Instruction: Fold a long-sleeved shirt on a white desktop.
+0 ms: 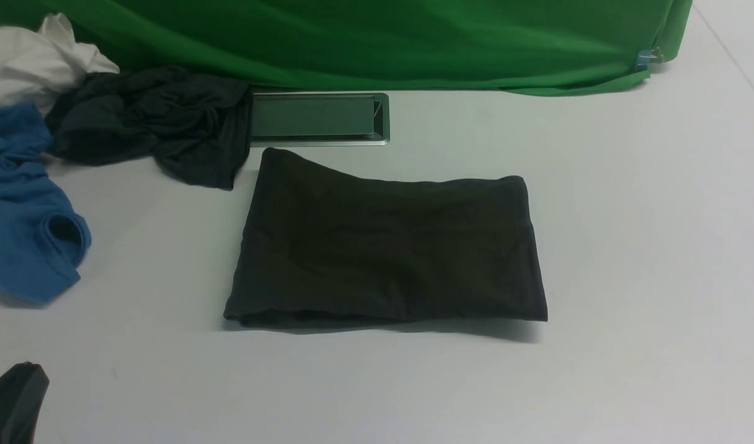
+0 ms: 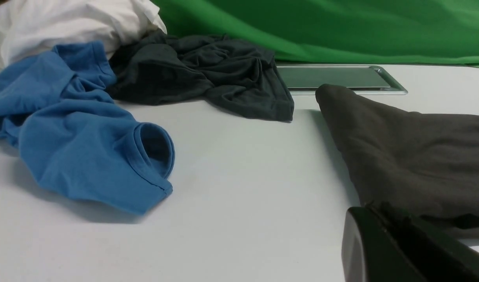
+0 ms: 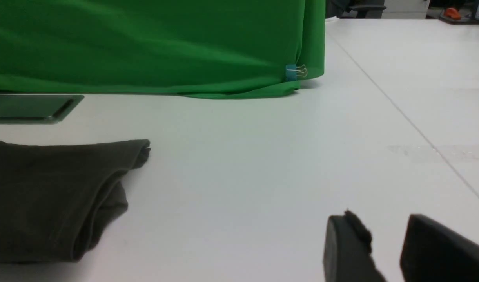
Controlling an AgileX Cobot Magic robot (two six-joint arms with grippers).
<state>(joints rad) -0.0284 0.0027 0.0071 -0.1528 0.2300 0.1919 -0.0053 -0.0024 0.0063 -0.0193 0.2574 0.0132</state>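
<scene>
The folded long-sleeved shirt (image 1: 386,246) looks soft and floppy; pinch its corners. Left gripper (image 2: 396,243) seems shut, empty; right gripper (image 3: 384,250) jaws apart.

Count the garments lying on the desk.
4. The folded long-sleeved shirt at centre; a dark grey garment crumpled far left beside the hatch; a blue garment at the left edge; a white garment behind those. More may be hidden off-frame.
</scene>
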